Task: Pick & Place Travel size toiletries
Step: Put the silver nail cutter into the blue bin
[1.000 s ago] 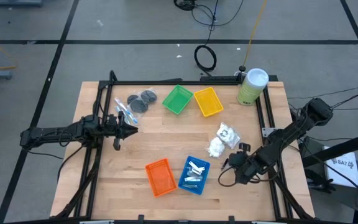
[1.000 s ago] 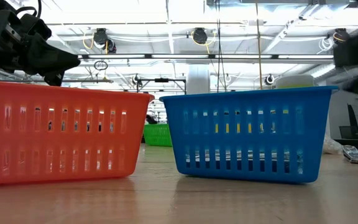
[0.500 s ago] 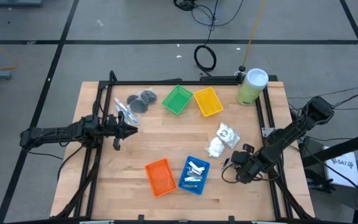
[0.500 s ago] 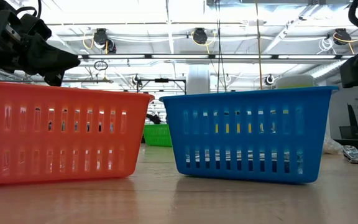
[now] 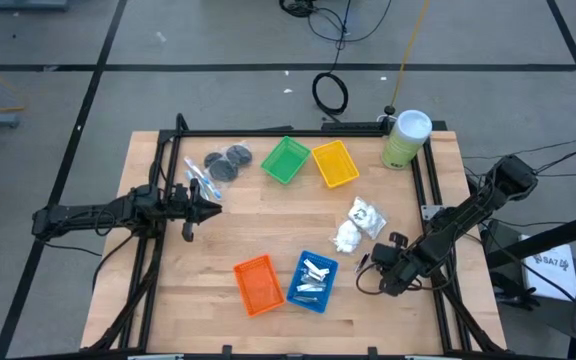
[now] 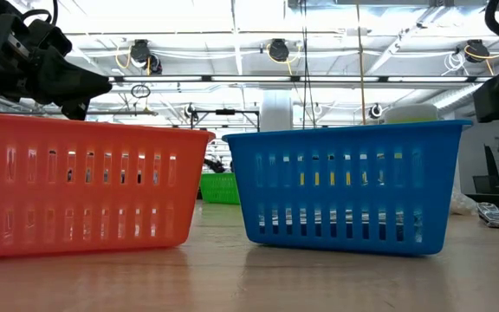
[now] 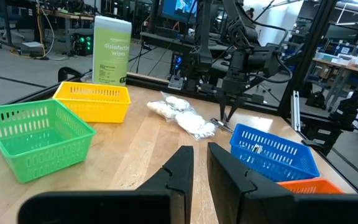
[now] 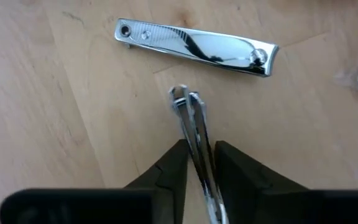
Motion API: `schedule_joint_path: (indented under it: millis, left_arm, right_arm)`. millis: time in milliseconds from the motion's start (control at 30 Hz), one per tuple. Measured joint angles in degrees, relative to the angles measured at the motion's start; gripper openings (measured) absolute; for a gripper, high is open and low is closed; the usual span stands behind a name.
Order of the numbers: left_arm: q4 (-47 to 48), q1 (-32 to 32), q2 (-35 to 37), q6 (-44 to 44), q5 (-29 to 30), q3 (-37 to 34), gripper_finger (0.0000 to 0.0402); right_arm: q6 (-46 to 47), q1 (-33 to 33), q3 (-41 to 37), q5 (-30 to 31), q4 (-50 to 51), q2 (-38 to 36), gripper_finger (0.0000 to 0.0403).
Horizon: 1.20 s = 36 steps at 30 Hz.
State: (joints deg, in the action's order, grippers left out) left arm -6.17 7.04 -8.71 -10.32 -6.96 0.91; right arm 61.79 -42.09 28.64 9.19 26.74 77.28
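Observation:
My right gripper (image 8: 197, 149) points steeply down at the table just right of the blue tray (image 5: 313, 280) and is shut on a silver nail clipper (image 8: 188, 109). A second clipper (image 8: 197, 46) lies flat on the wood just beyond it. More silver clippers lie in the blue tray. White packets (image 5: 358, 225) lie on the table behind my right gripper (image 5: 368, 262). Dark discs (image 5: 228, 160) and clear sticks (image 5: 200, 180) lie at the far left. My left gripper (image 5: 213, 208) hovers level at the left side, slightly open with nothing in it. My right gripper pinches the nail clipper between its two fingers, one finger on each flat face, so the clipper stands on its edge. The fingers come from above, slanting steeply down. One end of the clipper (image 8: 180, 96) sticks out past the fingertips. I cannot tell whether it rests on the wood.
An orange tray (image 5: 258, 285) stands left of the blue one. Green (image 5: 285, 160) and yellow (image 5: 334, 163) trays stand at the back, and a pale green canister (image 5: 405, 138) at the back right corner. Bare wood lies in the table's middle and near edge.
My right gripper has come down toward the table beside the blue tray and shifted slightly toward the white packets, and is still moving.

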Motion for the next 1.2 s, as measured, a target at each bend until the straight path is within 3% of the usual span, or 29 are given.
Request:
schedule_joint_path:
  millis: [267,800,1200]
  left_arm:
    - [0.00,-0.01,0.00,0.01,0.00,-0.01,0.0044]
    - [0.13,-0.01,-0.02,0.00,0.00,-0.02,0.0044]
    - [-0.01,-0.01,0.00,-0.01,0.02,0.00,0.0044]
  right_arm:
    - [-2.70,0.00,-0.04,-0.24,-5.63,-0.67,0.0027]
    - [-14.10,-0.09,-0.24,-3.01,-31.55,-4.04,0.0029]
    - [-24.97,-0.04,-0.15,1.48,-48.11,-2.74,0.0030]
